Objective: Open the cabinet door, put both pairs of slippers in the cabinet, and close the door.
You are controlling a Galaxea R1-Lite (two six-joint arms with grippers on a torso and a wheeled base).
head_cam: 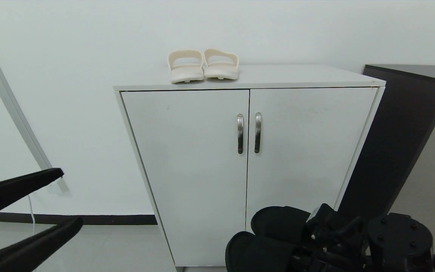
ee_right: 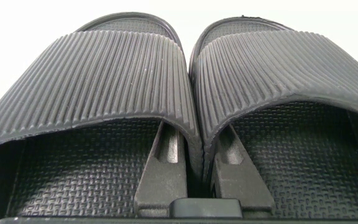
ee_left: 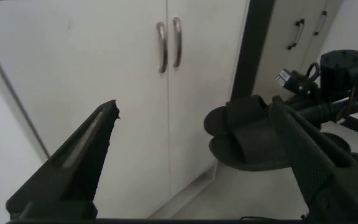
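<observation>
Head view: the cabinet [head_cam: 187, 170] doors are shut. Its upright door handles [head_cam: 248, 133] lie at about two o'clock from the left gripper [head_cam: 70, 198], whose fingers gape wide and hold nothing. The cream slippers [head_cam: 202, 66] sit on the cabinet top at twelve o'clock. At five o'clock the right gripper [head_cam: 327, 234] carries the black slippers [head_cam: 274, 230].

Left wrist view: the door handles [ee_left: 168, 45] stand well beyond the spread left gripper [ee_left: 194, 106], so the free left arm looks best placed to pull.

Right wrist view: the fingers [ee_right: 163, 174] pinch the black slippers' [ee_right: 129, 74] inner walls together, one finger inside each slipper.

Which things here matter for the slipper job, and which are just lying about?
Job: white cabinet, its door handles, beige slippers on top, black slippers in the right gripper, open left gripper.
Lying about: dark cabinet beside it.
</observation>
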